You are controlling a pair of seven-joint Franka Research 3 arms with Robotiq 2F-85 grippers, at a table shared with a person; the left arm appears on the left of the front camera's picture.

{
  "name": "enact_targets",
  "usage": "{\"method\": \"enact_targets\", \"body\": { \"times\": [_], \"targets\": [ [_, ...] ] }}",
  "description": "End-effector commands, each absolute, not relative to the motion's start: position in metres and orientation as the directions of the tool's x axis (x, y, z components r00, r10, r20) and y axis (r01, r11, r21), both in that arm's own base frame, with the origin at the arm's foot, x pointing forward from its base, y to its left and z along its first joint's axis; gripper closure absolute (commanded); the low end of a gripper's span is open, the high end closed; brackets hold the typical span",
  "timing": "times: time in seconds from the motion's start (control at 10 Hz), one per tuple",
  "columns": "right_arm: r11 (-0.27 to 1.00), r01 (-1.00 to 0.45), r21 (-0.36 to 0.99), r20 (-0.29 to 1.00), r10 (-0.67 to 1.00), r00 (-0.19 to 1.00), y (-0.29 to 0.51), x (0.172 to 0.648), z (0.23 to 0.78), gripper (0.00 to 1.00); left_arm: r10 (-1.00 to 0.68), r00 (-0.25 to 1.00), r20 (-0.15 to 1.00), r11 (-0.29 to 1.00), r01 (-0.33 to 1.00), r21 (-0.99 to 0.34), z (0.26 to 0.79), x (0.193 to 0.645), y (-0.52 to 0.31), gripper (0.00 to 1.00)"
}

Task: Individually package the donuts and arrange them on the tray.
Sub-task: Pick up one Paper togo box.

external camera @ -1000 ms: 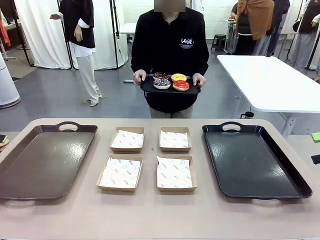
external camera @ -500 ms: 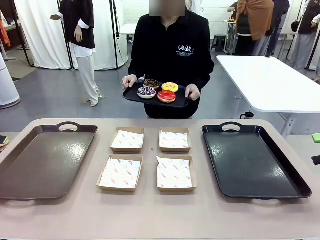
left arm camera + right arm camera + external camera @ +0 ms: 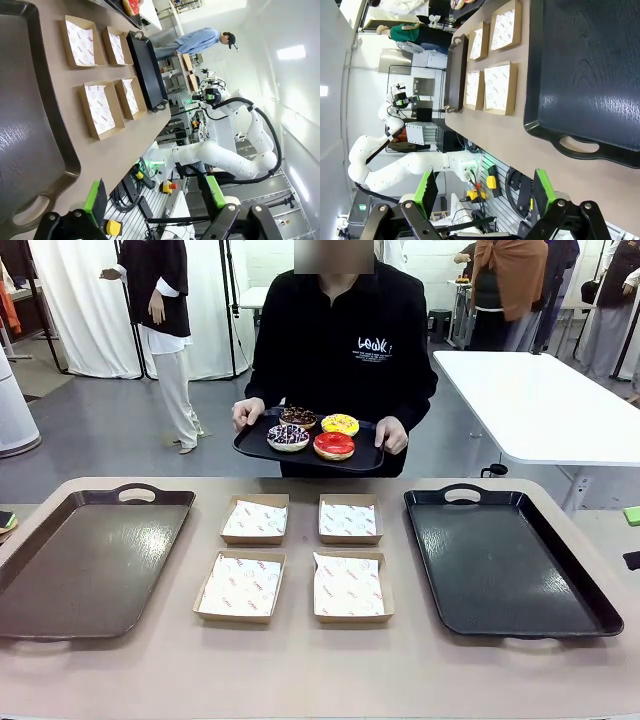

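Donuts (image 3: 333,444): all four on the carried tray (image 3: 252,447), held by the person just beyond our table; none boxed.
Boxes (image 3: 240,586): four, paper-lined, unfilled, between brown tray (image 3: 60,580) and black tray (image 3: 520,580).
Left gripper (image 3: 155,196): fingers apart, holding nothing.
Right gripper (image 3: 485,189): likewise.
Progress: we judge everything remains.

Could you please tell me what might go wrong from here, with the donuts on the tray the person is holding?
The person holds the small tray in the air, the four donuts packed close on it; a tilt could slide them together and smear icing. The paper in the near right box lies skewed and may bunch under a donut. The open left gripper and right gripper could dent soft icing when grasping.
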State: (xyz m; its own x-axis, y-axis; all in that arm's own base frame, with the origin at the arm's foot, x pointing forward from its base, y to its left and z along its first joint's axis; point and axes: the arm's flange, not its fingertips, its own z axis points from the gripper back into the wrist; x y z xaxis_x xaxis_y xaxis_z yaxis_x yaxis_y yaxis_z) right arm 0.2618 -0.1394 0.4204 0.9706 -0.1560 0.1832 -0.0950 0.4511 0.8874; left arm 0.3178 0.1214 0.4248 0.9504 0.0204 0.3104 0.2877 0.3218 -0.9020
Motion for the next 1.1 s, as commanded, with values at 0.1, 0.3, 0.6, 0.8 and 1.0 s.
{"method": "enact_targets", "body": {
  "times": [0.1,0.3,0.6,0.8,1.0],
  "targets": [
    [0.431,-0.1,0.897,0.187,-0.165,0.968,-0.1401,0.2641,0.4203,0.0,0.031,0.943,0.33,0.303,0.306,-0.902,0.4239,0.3178,0.1213,0.0],
    [0.431,-0.1,0.897,0.187,-0.165,0.968,-0.1401,0.2641,0.4203,0.0,0.031,0.943,0.33,0.303,0.306,-0.902,0.4239,0.3178,0.1213,0.0],
    [0.431,-0.1,0.897,0.187,-0.165,0.968,-0.1401,0.2641,0.4203,0.0,0.031,0.943,0.33,0.303,0.306,-0.902,0.4239,0.3178,0.1213,0.0],
    [0.431,-0.1,0.897,0.187,-0.165,0.968,-0.1401,0.2641,0.4203,0.0,0.031,0.943,0.33,0.303,0.306,-0.902,0.4239,0.3178,0.1213,0.0],
    [0.431,-0.1,0.897,0.187,-0.165,0.968,-0.1401,0.2641,0.4203,0.0,0.031,0.943,0.33,0.303,0.306,-0.902,0.4239,0.3178,0.1213,0.0]
  ]
}}
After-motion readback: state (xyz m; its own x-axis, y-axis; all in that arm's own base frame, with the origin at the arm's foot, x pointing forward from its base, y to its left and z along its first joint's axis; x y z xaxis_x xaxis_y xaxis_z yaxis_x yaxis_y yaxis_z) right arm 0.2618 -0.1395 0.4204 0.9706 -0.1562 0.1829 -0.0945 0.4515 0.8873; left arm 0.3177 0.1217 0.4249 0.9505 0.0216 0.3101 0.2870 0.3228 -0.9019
